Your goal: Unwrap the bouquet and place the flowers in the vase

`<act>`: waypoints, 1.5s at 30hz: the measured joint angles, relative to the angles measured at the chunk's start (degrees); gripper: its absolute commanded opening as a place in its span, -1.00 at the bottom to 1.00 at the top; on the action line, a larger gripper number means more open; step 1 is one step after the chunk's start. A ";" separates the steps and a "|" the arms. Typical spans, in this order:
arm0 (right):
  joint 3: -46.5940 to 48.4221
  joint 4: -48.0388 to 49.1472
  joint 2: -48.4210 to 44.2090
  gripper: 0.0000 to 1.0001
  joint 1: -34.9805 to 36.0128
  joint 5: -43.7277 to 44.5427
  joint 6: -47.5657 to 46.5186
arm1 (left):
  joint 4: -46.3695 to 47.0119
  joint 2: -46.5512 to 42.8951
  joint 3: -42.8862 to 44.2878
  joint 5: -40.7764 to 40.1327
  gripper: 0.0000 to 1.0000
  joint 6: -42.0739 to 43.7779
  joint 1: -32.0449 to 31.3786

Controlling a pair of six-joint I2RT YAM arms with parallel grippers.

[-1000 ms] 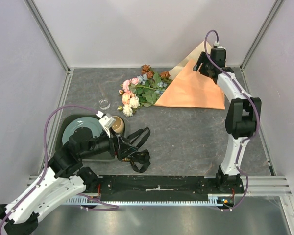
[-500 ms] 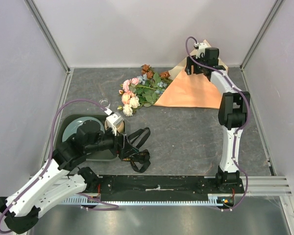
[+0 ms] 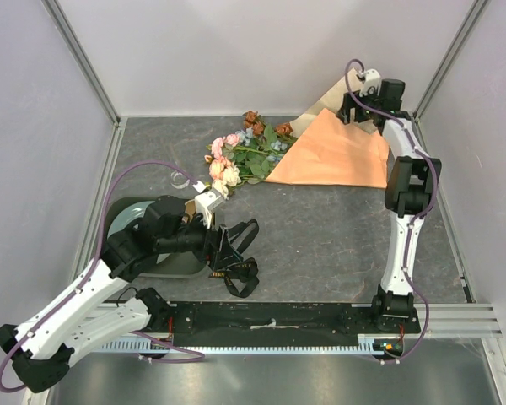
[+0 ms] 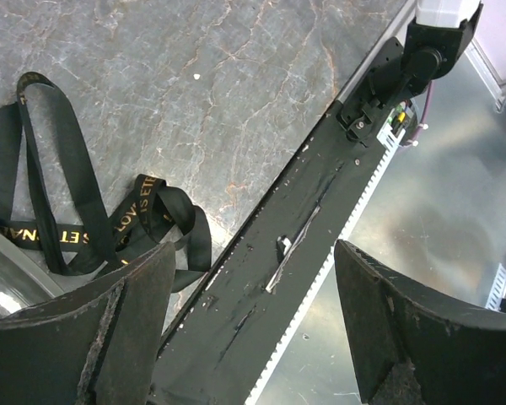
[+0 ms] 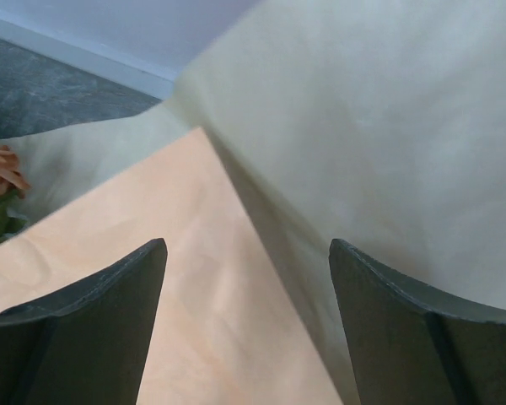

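Flowers (image 3: 240, 156) are lying flat on the table, stems toward the left tip of the kraft paper (image 3: 333, 156), blooms fanned away from it. Paper is spread open, far corner curled up by the back wall. Vase (image 3: 180, 179) upright, well left of the paper, near the blooms. Ribbon (image 3: 240, 268) loose in a heap, near-left of the paper. Left gripper (image 4: 253, 253) by the ribbon, jaws wide, nothing in them. Right gripper (image 5: 246, 245) over the paper's far corner, jaws wide, paper not clamped.
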 measured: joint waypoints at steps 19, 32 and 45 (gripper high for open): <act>0.02 -2.27 4.87 0.72 -6.62 -7.37 11.50 | 4.85 6.03 -0.02 5.27 0.65 -0.04 0.02; -0.39 -4.02 7.61 -0.49 -6.97 -16.13 15.72 | 6.27 5.49 -0.83 7.26 0.64 -0.52 0.02; -17.14 -1.97 -5.07 -0.69 -5.44 -14.14 18.49 | 6.43 -2.67 -3.21 8.70 0.64 -3.65 0.00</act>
